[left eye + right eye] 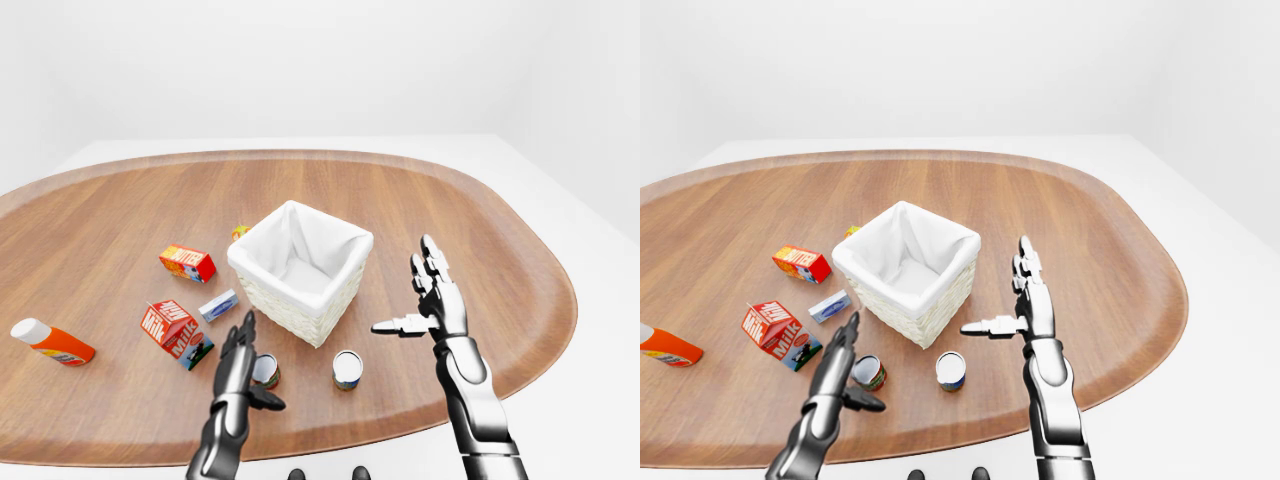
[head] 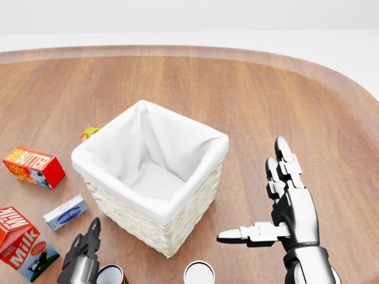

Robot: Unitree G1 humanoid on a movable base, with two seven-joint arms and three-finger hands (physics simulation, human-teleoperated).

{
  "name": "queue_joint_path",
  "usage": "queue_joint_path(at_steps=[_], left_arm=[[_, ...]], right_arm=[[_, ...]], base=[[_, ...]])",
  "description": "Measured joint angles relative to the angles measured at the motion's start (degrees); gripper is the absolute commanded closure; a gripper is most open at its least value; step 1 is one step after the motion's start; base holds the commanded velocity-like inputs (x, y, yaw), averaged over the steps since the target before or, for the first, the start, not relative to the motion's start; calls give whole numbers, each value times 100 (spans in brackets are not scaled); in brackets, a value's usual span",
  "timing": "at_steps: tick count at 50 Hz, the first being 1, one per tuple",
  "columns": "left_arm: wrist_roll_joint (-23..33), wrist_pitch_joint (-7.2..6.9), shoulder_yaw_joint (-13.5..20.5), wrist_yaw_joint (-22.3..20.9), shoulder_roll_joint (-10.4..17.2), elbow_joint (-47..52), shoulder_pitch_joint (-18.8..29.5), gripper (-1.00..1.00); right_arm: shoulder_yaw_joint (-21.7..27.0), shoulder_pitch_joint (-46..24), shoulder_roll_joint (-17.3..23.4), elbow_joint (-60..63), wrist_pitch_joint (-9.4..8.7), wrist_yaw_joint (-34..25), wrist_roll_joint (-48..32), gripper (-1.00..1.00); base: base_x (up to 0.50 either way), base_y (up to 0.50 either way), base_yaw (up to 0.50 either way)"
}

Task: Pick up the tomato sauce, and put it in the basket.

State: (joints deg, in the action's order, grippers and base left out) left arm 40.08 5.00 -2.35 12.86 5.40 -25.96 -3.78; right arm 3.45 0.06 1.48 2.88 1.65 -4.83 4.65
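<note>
white walls and a white floor surrounded the oval wooden tabletop (image 1: 450, 200), which carried everything. the tomato sauce (image 1: 265, 370), a small can with red label, stood upright near the tabletop's near edge, just beside the left hand (image 1: 238, 352), on its right side in the left-eye view. the can's long axis was vertical. the left hand had its fingers spread and closed on nothing; it was much nearer to the can than the right hand (image 1: 432, 297), which hovered with flat, wide fingers on the other side of the basket (image 1: 300, 270). the basket stood toward the middle, just past the can. a second can (image 1: 347, 368), milk carton (image 1: 176, 333), butter box (image 1: 187, 263) and bottle (image 1: 50, 341) lay around.
</note>
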Motion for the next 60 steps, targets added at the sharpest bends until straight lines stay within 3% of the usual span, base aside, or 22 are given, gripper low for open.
queue_joint_path(at_steps=[60], left_arm=[[-121, 0, 64, 4, 46, -417, 261, -100]], right_arm=[[-1, -15, 2, -89, 71, -12, 4, -100]], base=[[0, 0, 0]])
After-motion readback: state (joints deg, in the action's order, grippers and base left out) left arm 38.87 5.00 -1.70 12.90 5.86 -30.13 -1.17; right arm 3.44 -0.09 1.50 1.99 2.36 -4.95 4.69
